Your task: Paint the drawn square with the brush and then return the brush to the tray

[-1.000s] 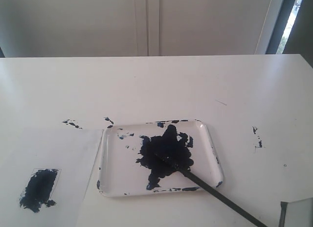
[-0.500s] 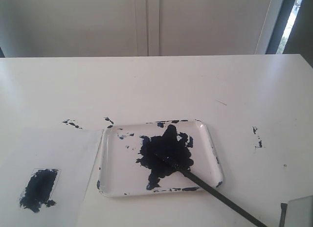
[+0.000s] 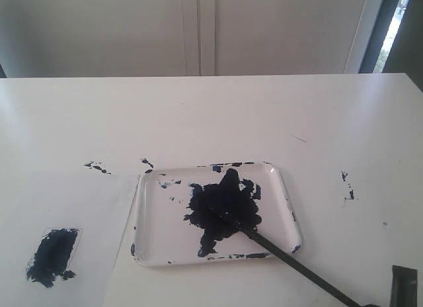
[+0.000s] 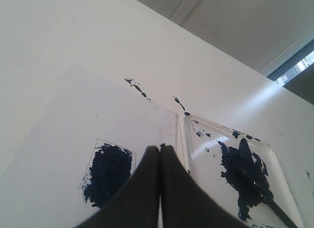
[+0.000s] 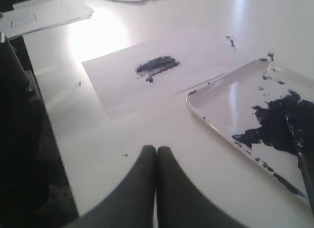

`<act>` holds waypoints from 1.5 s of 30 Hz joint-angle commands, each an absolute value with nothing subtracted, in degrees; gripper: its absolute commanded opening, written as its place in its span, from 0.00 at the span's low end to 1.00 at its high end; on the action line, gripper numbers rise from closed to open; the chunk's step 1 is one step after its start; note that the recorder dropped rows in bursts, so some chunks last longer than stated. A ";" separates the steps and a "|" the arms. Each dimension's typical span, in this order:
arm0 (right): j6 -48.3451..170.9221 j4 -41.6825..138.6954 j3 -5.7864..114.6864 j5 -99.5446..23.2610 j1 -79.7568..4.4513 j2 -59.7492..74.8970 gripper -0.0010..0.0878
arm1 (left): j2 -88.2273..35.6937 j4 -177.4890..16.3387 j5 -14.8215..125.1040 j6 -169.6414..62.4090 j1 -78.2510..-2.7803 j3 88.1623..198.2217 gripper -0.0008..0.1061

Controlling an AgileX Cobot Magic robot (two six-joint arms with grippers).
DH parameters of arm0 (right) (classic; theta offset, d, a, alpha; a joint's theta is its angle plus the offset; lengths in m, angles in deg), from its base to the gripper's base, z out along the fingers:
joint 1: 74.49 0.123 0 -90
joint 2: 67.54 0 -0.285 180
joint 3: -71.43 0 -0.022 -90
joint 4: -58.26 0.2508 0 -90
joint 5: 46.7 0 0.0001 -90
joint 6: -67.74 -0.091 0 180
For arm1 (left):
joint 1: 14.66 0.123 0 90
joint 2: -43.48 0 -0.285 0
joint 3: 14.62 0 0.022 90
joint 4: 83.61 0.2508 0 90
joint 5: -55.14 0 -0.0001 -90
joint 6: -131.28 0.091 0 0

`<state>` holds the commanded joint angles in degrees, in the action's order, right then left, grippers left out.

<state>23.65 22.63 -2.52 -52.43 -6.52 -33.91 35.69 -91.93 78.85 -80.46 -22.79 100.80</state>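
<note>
The drawn square on the white paper sheet is filled with dark blue-black paint. The white tray sits right of the sheet, with a large dark blotch in its middle. The black brush lies free, its tip in the blotch and its handle sticking out over the tray's near right corner. My left gripper is shut and empty, held high on the near side of the table. My right gripper is shut and empty over bare table, apart from the tray and brush.
Dried paint flecks mark the table behind the sheet and right of the tray. A dark part of my right arm shows at the near right corner. A stack of paper lies near the table's edge.
The part of my right arm at the near right corner has shifted as my right gripper rose a little. The brush, tray and sheet have not moved.
</note>
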 joint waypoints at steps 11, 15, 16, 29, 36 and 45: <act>24.05 22.53 -4.66 -42.77 -19.13 -46.54 0.01 | 35.69 -91.93 78.85 -79.90 -22.79 100.80 0.01; 24.05 22.52 -5.79 -43.59 -24.74 -51.29 0.01 | 35.69 -91.93 78.85 -79.90 -22.79 100.80 0.01; 24.05 22.62 -5.79 -42.52 -26.20 -52.46 0.01 | 35.69 -91.93 78.85 -79.80 -22.79 100.80 0.01; 28.60 22.65 -5.79 -36.09 -42.89 -59.75 0.01 | 35.69 -91.93 78.74 -79.79 -22.79 100.80 0.01; 29.03 22.90 -5.79 -32.89 -47.91 -59.75 0.01 | 35.69 -91.93 78.74 -79.79 -22.79 100.80 0.01; 32.06 23.31 -5.79 -32.27 -51.97 -59.75 0.01 | 35.69 -91.93 78.74 -79.79 -22.79 100.80 0.01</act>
<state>32.06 23.31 -5.79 -32.27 -51.97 -59.75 35.69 -91.93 78.74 -79.79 -22.79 100.80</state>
